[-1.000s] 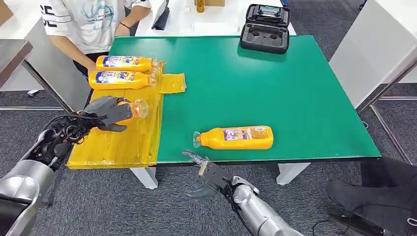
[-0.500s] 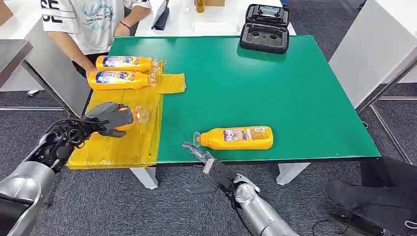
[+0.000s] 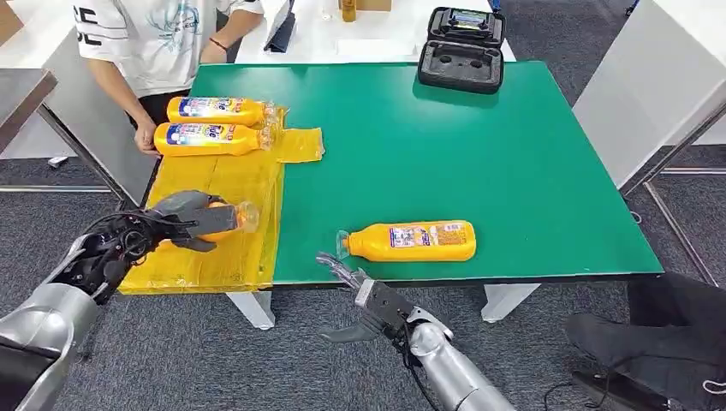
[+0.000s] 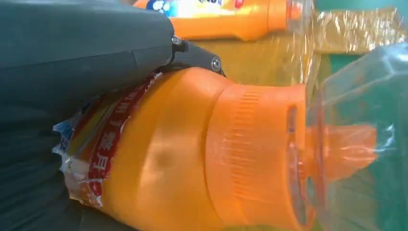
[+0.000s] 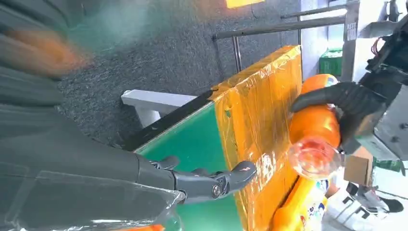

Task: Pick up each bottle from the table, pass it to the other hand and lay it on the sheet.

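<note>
Gripping the bottle (image 3: 224,219) in my left hand (image 3: 184,214), I hold it over the sheet's (image 3: 223,257) near part, long axis left-right, cap rightward. My right hand (image 3: 364,304), fingers spread and empty, hangs nearer the green table's (image 3: 479,154) remaining bottle (image 3: 415,241).

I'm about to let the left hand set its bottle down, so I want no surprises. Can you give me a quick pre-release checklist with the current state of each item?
1. Left hand grips the held bottle: ok.
2. Held bottle is over the yellow sheet: ok.
3. Bottle already resting on the sheet: cannot tell.
4. Landing spot apart from the two laid bottles: ok.
5. Right hand empty and out of the way: ok.
6. Person's hand away from the sheet: not ok, it is beside the laid bottles.
</note>
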Controlling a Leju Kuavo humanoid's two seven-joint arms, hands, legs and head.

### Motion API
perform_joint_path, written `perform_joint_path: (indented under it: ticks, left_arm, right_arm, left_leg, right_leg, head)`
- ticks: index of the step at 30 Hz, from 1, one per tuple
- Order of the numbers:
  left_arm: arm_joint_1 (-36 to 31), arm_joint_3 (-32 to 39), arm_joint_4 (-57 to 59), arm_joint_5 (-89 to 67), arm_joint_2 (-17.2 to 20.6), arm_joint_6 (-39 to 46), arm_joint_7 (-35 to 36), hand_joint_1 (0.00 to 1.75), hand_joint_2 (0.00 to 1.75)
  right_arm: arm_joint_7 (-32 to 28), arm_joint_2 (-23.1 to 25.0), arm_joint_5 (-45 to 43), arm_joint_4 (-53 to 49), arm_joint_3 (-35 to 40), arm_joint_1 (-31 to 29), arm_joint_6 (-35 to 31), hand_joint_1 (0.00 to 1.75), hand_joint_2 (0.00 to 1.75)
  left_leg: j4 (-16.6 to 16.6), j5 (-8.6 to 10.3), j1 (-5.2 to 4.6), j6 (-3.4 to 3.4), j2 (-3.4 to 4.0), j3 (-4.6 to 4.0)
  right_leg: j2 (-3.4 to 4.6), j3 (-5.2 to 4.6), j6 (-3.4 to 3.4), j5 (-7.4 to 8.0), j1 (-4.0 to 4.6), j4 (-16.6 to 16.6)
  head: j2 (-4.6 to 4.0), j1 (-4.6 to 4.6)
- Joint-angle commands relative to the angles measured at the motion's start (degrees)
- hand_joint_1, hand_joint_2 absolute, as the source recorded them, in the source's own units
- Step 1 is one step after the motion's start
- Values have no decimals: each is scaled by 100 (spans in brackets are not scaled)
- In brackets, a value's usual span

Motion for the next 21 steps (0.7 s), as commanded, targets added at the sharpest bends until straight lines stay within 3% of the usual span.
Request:
perform_joint_path:
  ticks: [1, 21]
  left_arm:
    - [-256, -594, 403, -147, -74, -121, 6, 175, 175]
    - [-100, -653, 545, -102, -298, -154, 73, 175, 175]
  right_arm:
    - [4, -67, -81, 378, 156, -192, 18, 0, 175]
    - [4, -60, -128, 598, 149, -271, 108, 0, 175]
  left_leg:
    - [3, -7, 13, -12, 0, 12]
    - [-1, -3, 5, -7, -2, 9]
  right_leg:
    - [-1, 17, -11, -4, 13, -3]
    - [-3, 12, -6, -3, 5, -3]
  head:
    - [0, -2]
    - [0, -2]
